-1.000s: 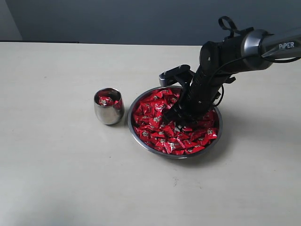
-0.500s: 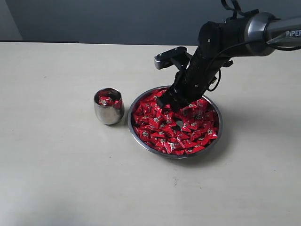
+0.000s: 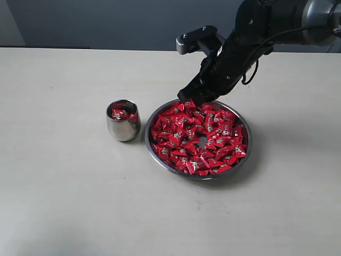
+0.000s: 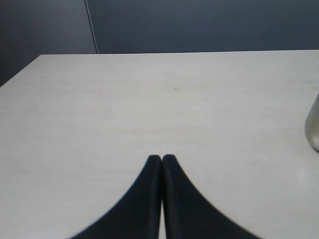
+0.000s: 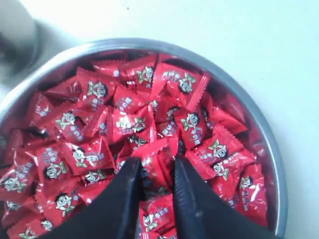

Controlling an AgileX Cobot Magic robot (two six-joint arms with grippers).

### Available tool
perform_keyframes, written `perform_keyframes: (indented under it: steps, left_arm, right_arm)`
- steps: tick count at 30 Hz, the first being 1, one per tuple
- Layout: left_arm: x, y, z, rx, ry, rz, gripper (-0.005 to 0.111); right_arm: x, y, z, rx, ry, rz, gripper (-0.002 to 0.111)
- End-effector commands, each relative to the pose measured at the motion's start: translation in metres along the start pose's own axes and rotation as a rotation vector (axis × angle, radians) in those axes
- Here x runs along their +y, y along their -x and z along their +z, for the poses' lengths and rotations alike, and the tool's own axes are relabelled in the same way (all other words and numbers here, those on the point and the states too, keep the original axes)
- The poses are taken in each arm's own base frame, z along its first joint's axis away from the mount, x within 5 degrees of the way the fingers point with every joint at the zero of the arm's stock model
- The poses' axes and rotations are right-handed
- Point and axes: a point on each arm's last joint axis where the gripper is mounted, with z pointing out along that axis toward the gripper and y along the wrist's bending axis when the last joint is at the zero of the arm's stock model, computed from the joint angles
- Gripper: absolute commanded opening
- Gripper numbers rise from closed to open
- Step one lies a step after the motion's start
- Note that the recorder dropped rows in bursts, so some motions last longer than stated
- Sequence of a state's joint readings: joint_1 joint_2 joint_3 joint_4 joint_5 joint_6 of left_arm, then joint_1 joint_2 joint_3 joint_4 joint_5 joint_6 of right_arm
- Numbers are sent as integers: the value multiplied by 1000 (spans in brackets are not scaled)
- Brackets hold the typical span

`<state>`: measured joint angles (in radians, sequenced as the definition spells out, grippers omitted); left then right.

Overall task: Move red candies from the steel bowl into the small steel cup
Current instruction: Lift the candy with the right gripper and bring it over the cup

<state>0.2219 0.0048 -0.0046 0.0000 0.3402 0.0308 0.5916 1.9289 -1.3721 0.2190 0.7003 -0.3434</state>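
Observation:
The steel bowl (image 3: 151, 149) sits mid-table, heaped with red candies (image 3: 186, 141); a small bare spot shows in the heap. My right gripper (image 3: 192, 98) hangs just above the bowl's far rim. In the right wrist view the gripper (image 5: 155, 167) is shut on one red candy (image 5: 158, 160), over the bowl (image 5: 239, 79) and its candies (image 5: 99, 124). The small steel cup (image 3: 123, 127) stands left of the bowl with a few red candies (image 3: 119, 113) inside. My left gripper (image 4: 162, 158) is shut and empty over bare table; the cup's side (image 4: 314, 129) shows at that view's edge.
Pale tabletop (image 3: 64, 186) spreads around bowl and cup. A dark wall (image 3: 106, 21) runs behind the table's far edge. The cup (image 5: 15, 30) appears blurred in a corner of the right wrist view.
My right gripper has risen out of the candy heap and shifted towards the bowl's far rim, carrying a candy. A small bare spot remains where it was.

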Motion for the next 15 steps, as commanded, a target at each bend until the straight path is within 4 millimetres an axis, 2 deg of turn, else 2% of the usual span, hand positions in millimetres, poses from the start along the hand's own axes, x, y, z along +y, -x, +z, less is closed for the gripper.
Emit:
perform_keyframes:
  steps: [1,8,15]
  left_arm:
    - [0,0,0,-11,-6,-6,0]
    - [0,0,0,-11,-6,-6,0]
    - [0,0,0,-11,-6,-6,0]
  right_arm:
    - [2,16,-17,-87,17,24,-1]
    - [29,50,-32,-184,58,-49,-1]
    - [66,81,-20,-202,141,-105,-1]
